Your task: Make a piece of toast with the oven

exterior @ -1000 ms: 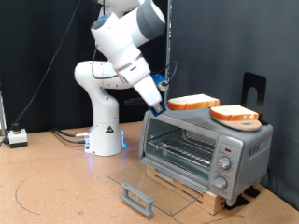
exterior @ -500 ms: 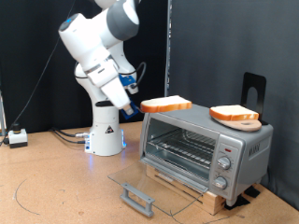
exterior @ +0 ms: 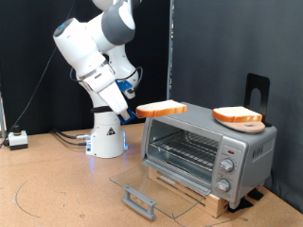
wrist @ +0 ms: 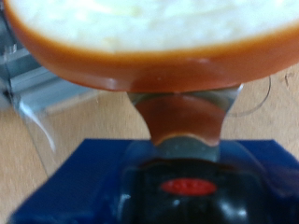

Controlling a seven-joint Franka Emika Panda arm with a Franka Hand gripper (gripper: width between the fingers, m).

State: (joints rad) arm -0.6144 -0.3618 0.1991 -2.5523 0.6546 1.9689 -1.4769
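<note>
My gripper [exterior: 133,111] is shut on a spatula carrying a piece of toast [exterior: 161,110], a flat slice with a pale face and brown crust, held level in the air at the oven's upper left corner in the exterior view. The wrist view shows the slice [wrist: 149,37] close up above the spatula's metal neck and black handle. The silver oven [exterior: 204,147] stands on a wooden base with its glass door [exterior: 156,187] folded down open and the wire rack showing inside. A second slice [exterior: 237,114] lies on a round wooden board on the oven's top.
The robot's white base [exterior: 107,137] stands at the exterior view's left of the oven. A black stand [exterior: 256,90] rises behind the oven. A small white box [exterior: 17,138] with cables lies at the far left of the wooden table [exterior: 57,189].
The arm has swung to the exterior view's left, carrying the slice off the oven's top to the air beside its upper left corner.
</note>
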